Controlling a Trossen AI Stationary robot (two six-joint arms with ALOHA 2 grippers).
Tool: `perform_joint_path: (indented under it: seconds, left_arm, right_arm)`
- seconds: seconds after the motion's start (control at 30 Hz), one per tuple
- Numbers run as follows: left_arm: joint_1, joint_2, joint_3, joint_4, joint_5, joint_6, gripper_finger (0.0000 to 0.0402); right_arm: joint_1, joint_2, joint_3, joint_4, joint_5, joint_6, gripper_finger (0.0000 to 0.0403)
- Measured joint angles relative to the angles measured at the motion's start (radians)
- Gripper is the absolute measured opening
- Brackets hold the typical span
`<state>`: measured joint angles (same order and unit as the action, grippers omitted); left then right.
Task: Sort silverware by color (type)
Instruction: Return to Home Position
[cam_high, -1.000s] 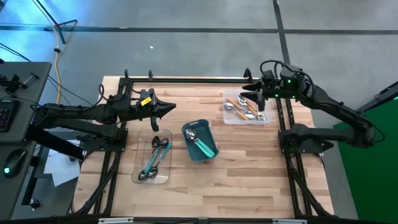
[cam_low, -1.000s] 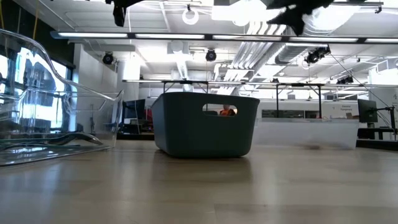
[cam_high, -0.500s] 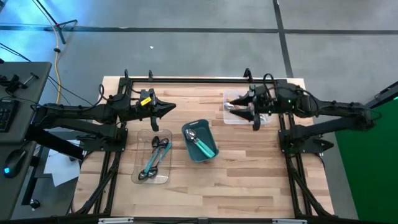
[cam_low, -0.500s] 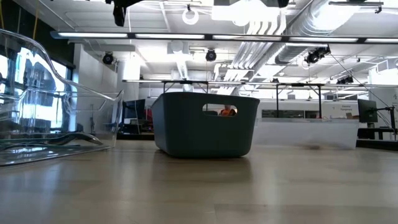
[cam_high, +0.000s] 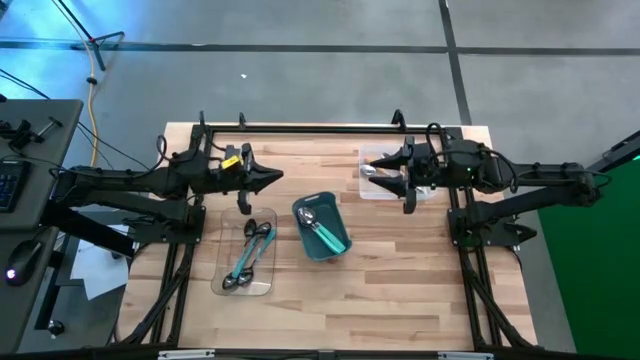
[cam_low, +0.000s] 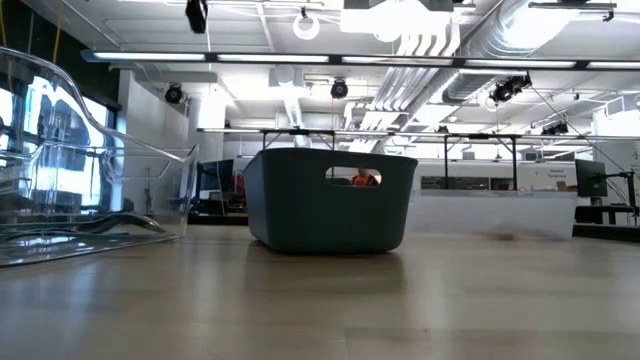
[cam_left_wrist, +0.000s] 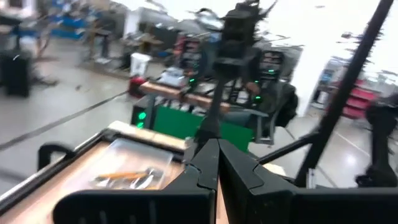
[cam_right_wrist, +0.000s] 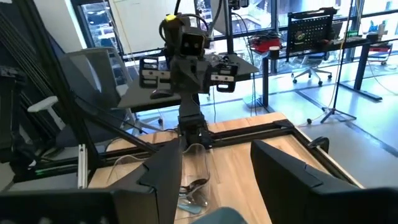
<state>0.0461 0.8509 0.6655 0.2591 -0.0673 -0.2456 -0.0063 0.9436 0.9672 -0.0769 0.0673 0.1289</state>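
Note:
The silverware lies in three containers. Teal and dark spoons (cam_high: 250, 252) lie in a clear tray (cam_high: 228, 285) near the left. More teal-handled spoons (cam_high: 324, 230) lie in the teal bin (cam_high: 345, 218) at mid-table. Orange-handled spoons (cam_left_wrist: 124, 176) lie in a second clear tray (cam_high: 425, 192) at the far right. My right gripper (cam_high: 388, 178) hovers open and level above that tray, hiding most of it, and it points toward the table's left. My left gripper (cam_high: 276, 176) hangs shut and empty, high over the table's left part, and points right.
A black frame rail (cam_high: 300, 126) runs along the table's far edge. Bare wood lies between the bin and the near edge. In the low view the bin (cam_low: 330, 200) stands mid-table and the clear tray (cam_low: 90, 190) stands at the left.
My right arm has swung around from the far right corner. Its gripper has moved toward the table's left over the orange-spoon tray, has turned level and now points left, still open. Over the last half second it has kept nearly still. No spoon has moved.

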Motion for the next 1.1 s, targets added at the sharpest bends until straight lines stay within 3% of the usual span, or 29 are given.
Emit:
perform_joint_path:
  seconds: [0.23, 0.6, 0.87, 0.93, 1.1]
  left_arm:
    - [0.000, 0.000, 0.001, 0.062, 0.014, 0.038, 0.0000]
    - [0.000, 0.000, 0.001, 0.029, 0.012, 0.095, 0.0000]
    - [0.000, 0.000, 0.001, 0.026, 0.011, 0.100, 0.0000]
    - [0.000, 0.000, 0.001, 0.026, 0.012, 0.100, 0.0000]
    - [0.000, 0.000, 0.000, 0.025, 0.012, 0.101, 0.0000]
  right_arm:
    - [0.000, 0.024, 0.000, -0.001, 0.040, -0.041, 0.0177]
    - [-0.010, 0.204, -0.001, 0.036, 0.044, -0.111, 0.0177]
    - [-0.067, 0.087, -0.022, -0.076, 0.048, -0.077, 0.0177]
    - [-0.068, 0.039, -0.095, -0.027, 0.046, -0.044, 0.0177]
    - [-0.068, -0.023, -0.248, 0.307, 0.042, 0.014, 0.0177]
